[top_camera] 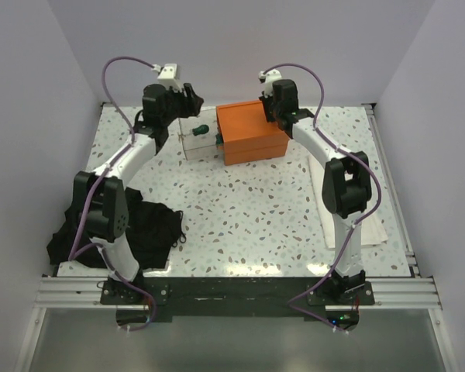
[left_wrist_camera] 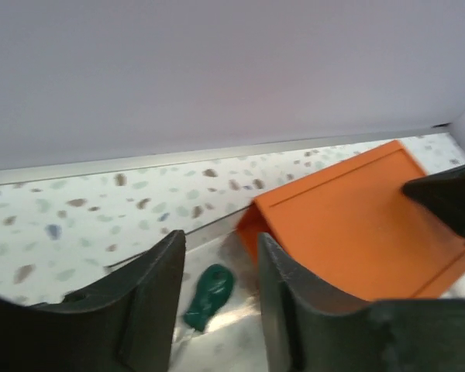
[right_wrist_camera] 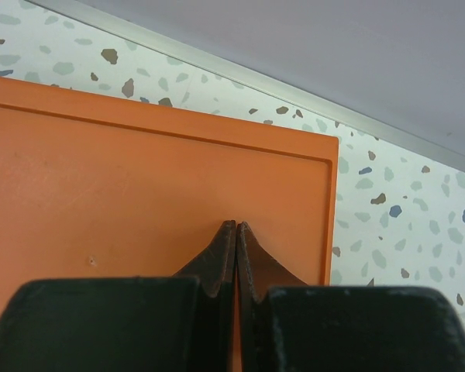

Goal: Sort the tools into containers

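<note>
An orange box (top_camera: 250, 132) stands at the back of the table. A small clear drawer is pulled out of its left side. Two green-handled tools lie in the drawer. My left gripper (top_camera: 187, 99) hovers over the drawer's far left edge, open and empty. In the left wrist view one green handle (left_wrist_camera: 209, 296) lies below and between my open fingers (left_wrist_camera: 159, 287), with the orange box (left_wrist_camera: 356, 225) to the right. My right gripper (top_camera: 273, 108) is shut and empty, its tips (right_wrist_camera: 236, 227) just over the box's flat lid (right_wrist_camera: 139, 186). The second green handle shows at the box's left edge.
A black cloth (top_camera: 151, 232) lies at the near left by the left arm's base. A white folded towel (top_camera: 374, 226) lies under the right arm at the near right. The back wall and a metal rim (right_wrist_camera: 294, 97) run just behind the box.
</note>
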Controlling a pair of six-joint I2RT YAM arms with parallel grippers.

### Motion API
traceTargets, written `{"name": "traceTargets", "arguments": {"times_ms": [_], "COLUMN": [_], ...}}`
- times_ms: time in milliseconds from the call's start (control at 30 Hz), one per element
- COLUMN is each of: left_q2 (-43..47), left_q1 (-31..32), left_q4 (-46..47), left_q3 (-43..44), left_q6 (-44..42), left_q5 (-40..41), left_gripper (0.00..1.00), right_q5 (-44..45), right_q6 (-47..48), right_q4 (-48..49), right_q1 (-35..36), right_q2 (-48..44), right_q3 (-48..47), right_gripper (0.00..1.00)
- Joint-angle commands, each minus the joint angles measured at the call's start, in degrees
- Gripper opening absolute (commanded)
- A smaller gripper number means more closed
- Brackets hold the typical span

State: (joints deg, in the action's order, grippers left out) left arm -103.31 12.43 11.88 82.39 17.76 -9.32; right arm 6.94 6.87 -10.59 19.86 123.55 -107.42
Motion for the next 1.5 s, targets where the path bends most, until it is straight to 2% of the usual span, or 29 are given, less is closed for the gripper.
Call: {"name": "traceTargets", "arguments": {"times_ms": [0,33,67,233,367,567,1100,1300,1467], "left_q2": [5.13,5.48,5.83,6.72,5.14,1.27,-9.80,-10.25,-7.18], "left_q1": [-6.96,-7.59,-8.11,-9.00,-8.91,-7.42,6.73,7.26,7.00], "left_q4": [-0.01,0.16,0.34,2.09,2.27,1.56,2.27,0.08,-3.35], "left_q3": [-3.98,-6.60,-7.93,-14.70,-16.56,-14.98,-3.04,-2.32,-4.33], "left_q6": [-2.38,-2.81,-2.99,-5.80,-5.54,-1.94,3.07,4.21,4.30], "left_q5": [1.50,1.50,2.02,2.12,0.01,-4.30,-8.52,-7.21,-3.69], "left_gripper": [0.32,0.19,0.00,0.00,0.00,0.00,0.00,0.00,0.00], "right_q5": [1.50,1.50,1.50,1.15,1.23,1.23,0.44,0.27,0.18], "right_q6": [0.95,0.95,0.95,0.77,0.86,1.04,0.95,0.86,0.60], "right_q4": [-8.92,-8.92,-8.92,-9.01,-8.92,-8.92,-8.84,-8.92,-8.92], "right_q1": [-0.52,-0.61,-0.61,-0.61,-0.61,-0.61,-0.61,-0.52,-0.61], "right_q2": [3.54,3.54,3.54,3.54,3.37,3.02,2.93,2.93,2.93], "right_q3": [3.26,3.27,3.27,3.26,3.44,3.70,4.06,3.79,3.62], "right_gripper": [0.00,0.00,0.00,0.00,0.00,0.00,0.00,0.00,0.00]}}
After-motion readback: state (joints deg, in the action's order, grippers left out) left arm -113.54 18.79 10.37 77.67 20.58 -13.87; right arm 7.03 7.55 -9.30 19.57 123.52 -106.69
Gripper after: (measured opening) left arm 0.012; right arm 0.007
